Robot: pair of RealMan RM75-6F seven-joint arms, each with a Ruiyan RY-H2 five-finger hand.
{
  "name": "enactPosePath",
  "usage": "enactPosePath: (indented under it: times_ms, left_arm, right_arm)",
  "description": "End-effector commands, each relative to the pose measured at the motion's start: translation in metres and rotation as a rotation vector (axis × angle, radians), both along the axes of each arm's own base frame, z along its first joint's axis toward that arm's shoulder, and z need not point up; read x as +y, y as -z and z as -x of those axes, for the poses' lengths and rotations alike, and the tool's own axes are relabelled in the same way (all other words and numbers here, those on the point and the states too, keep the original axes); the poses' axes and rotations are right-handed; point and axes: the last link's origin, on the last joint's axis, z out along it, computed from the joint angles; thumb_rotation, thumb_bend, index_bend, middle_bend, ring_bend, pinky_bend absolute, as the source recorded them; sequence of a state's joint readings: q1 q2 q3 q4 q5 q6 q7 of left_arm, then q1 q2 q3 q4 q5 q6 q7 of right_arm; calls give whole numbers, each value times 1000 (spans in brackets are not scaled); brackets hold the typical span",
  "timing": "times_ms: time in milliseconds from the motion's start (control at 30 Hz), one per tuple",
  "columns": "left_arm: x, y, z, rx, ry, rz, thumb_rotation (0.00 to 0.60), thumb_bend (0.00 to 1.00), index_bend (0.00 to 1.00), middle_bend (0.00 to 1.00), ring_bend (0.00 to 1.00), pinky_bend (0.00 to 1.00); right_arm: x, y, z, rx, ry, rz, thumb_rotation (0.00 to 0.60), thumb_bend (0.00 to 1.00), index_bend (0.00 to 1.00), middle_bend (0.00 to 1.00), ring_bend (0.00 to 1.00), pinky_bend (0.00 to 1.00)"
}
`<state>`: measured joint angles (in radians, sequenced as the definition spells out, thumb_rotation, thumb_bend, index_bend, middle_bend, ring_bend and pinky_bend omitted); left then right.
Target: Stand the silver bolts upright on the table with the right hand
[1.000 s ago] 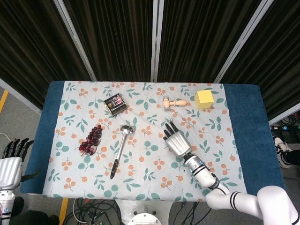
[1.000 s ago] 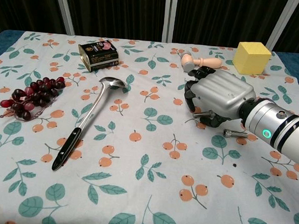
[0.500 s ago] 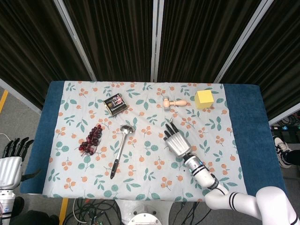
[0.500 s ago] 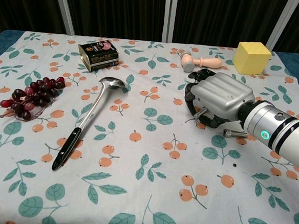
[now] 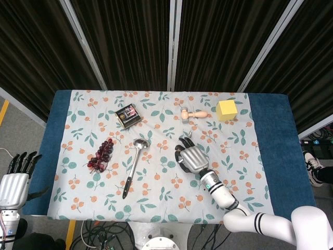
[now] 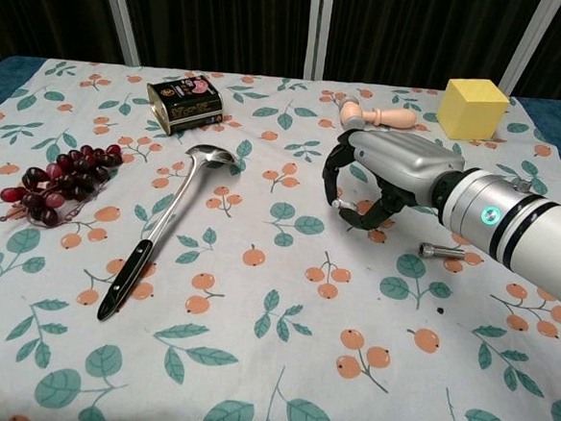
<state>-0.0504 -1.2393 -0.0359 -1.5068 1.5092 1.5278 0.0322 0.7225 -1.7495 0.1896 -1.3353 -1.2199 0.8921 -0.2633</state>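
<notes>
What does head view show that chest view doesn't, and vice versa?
Head view only: the left hand, off the table's left edge, fingers apart and holding nothing, plus the blue table borders and the floor.

Chest view only: a silver bolt lying flat on the cloth beside the right forearm, and a small silver piece, likely another bolt, at the right hand's fingertips; whether it is gripped is unclear.

Both: the right hand curled over mid-table, ladle, grapes, tin, wooden pestle-like piece and yellow block.
</notes>
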Motion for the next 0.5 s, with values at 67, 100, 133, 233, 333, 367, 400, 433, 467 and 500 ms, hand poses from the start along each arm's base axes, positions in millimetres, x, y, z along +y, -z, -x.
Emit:
enactPosePath:
  times_ms: [67, 100, 133, 233, 333, 367, 400, 433, 467, 500]
  left_arm:
    - [0, 0, 0, 0, -1, 3, 600, 0, 147, 87, 0, 0]
    - [0, 0, 0, -1, -1, 3, 600, 0, 147, 87, 0, 0]
    - [0, 0, 0, -1, -1, 3, 600, 0, 146, 87, 0, 0]
    - [0, 1, 1, -3, -4, 2, 600, 0, 146, 87, 0, 0]
    - [0, 0, 2, -3, -6, 2, 600, 0, 147, 87, 0, 0]
    - [0, 1, 2, -3, -6, 3, 600, 0, 147, 87, 0, 0]
    - [0, 1, 2, -4, -6, 4, 600, 0, 147, 87, 0, 0]
    - [0, 1, 2, -4, -6, 4, 600, 0, 147, 87, 0, 0]
    - [0, 1, 2, -4, -6, 4, 600, 0, 147, 87, 0, 0]
    - [0, 1, 2, -4, -7, 3, 600, 0, 147, 87, 0, 0]
  right_arm:
    - [-4, 5, -5, -100, 91, -83, 600, 360, 607, 265, 0, 0]
    - [-5, 6, -5, -115, 105, -96, 600, 360, 607, 264, 0, 0]
    - [-6, 6, -5, -125, 116, -106, 600, 359, 607, 263, 0, 0]
    - [-9, 6, -5, -144, 138, -124, 600, 357, 604, 260, 0, 0]
    - [-12, 5, -4, -152, 147, -123, 600, 357, 598, 257, 0, 0]
    - [-13, 4, -4, -153, 147, -118, 600, 357, 596, 256, 0, 0]
    - [-14, 4, -3, -154, 149, -114, 600, 357, 594, 255, 0, 0]
    - [-15, 4, -3, -155, 150, -111, 600, 357, 592, 255, 0, 0]
    - [-16, 3, -2, -156, 151, -107, 600, 357, 590, 255, 0, 0]
    - [-16, 3, -2, -156, 152, -105, 600, 357, 589, 254, 0, 0]
